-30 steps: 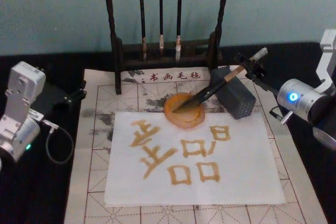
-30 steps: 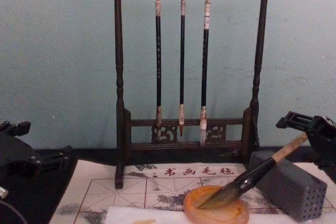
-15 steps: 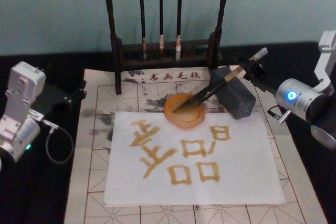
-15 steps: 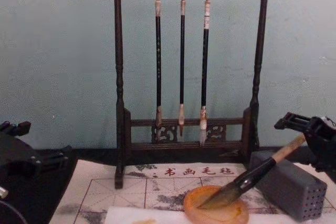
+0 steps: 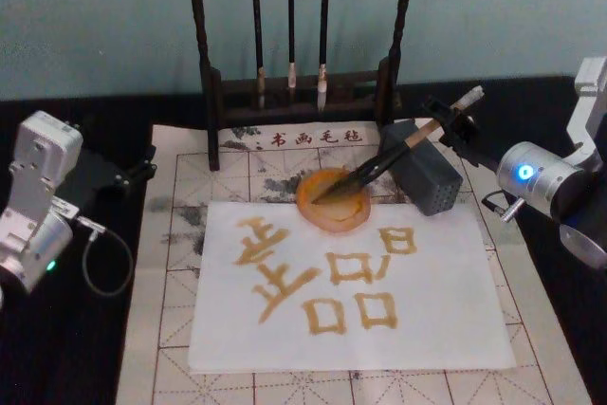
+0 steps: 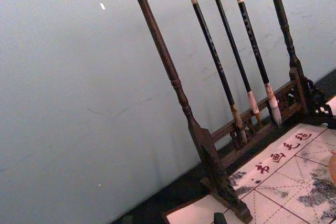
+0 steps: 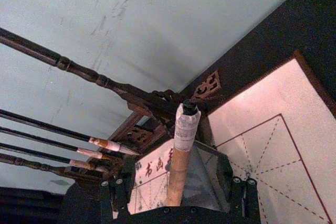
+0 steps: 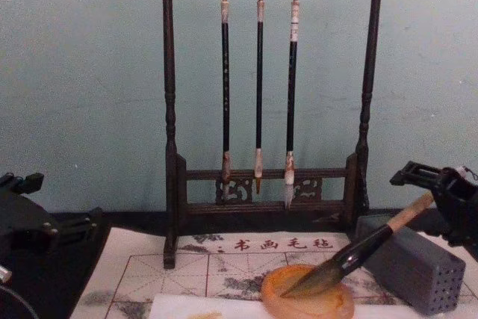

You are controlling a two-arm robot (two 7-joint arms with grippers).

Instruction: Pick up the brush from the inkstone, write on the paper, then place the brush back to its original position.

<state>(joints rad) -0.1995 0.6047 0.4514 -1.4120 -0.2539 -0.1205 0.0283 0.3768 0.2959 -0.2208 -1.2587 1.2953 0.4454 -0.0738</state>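
1. At the far edge of the paper (image 5: 446, 301), the inkstone (image 5: 318, 217) sits across the sheet's border. The brush (image 5: 384, 160) has its bristles down in the dish.
2. Brush shaft slants up and to the right, over the top corner of a grey perforated block (image 5: 432, 182) just beside the dish. Can't tell whether it touches the block.
3. Right gripper (image 5: 446, 122) is at the tan upper handle, just below the white end cap. In the right wrist view the jaws are spread wide and the handle (image 7: 178, 177) stands in the gap, touching neither side. So it's released, not gripping.
4. Paper lies flat on the felt mat (image 5: 171, 329) with the red grid. Amber character strokes (image 5: 275, 267) run across the sheet.
5. Left gripper (image 5: 147, 163) is parked off the mat's left edge, over the dark tabletop. Jaws apart, holding nothing.
6. Wooden rack (image 8: 170, 110) stands behind the mat, with three thin brushes (image 8: 258, 87) hanging from its top bar.
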